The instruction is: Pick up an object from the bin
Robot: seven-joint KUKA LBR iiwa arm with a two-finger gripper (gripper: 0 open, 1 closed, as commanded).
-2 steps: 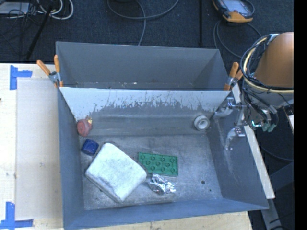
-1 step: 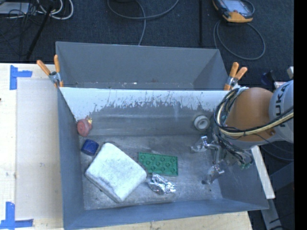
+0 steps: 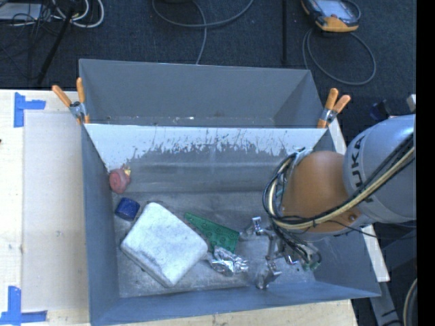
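My gripper [image 3: 259,255] is low in the bin's right half, its metal fingers spread apart and pointing left, so it stands open with nothing between them. Just left of the fingertips lies a small crumpled silver foil piece [image 3: 228,262] on the bin floor. A flat green plastic piece [image 3: 216,231] lies above the foil, slanting from upper left to lower right, close to the upper finger. Neither thing is between the fingers.
A large white foam-like block [image 3: 163,243] lies in the bin's left half. A small blue thing [image 3: 126,208] and a pink-red lump [image 3: 119,178] sit near the left wall. The arm with its orange cover hangs over the right side.
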